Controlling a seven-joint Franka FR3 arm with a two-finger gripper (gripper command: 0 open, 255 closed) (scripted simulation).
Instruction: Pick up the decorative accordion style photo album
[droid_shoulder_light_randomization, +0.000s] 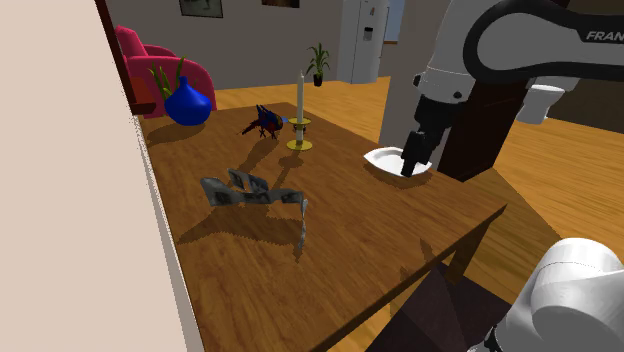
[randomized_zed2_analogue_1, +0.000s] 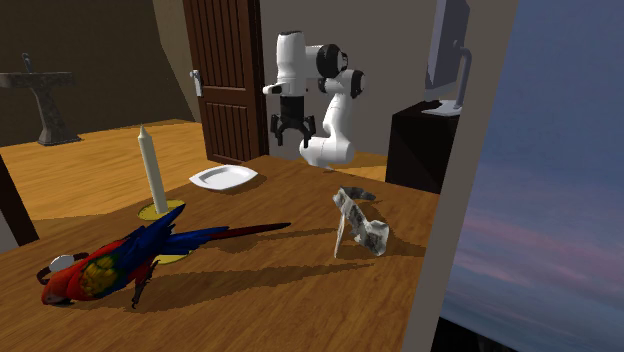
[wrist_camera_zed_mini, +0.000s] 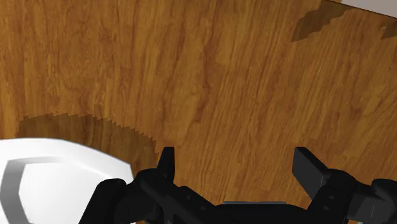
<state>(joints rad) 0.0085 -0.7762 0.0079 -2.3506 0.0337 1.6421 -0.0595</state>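
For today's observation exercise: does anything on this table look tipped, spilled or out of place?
Nothing stands out. The candle stands upright, the white plate lies flat, and the photo album stands unfolded in a zigzag, as such albums do.

The white arm (droid_shoulder_light_randomization: 520, 40) arches up from its base and bends over, its wrist pointing straight down. The gripper (droid_shoulder_light_randomization: 412, 165) hangs low over the desk (droid_shoulder_light_randomization: 380, 240), near the edge on the arm's own side. Its black fingers (wrist_camera_zed_mini: 167, 162) stand apart, clasping nothing.
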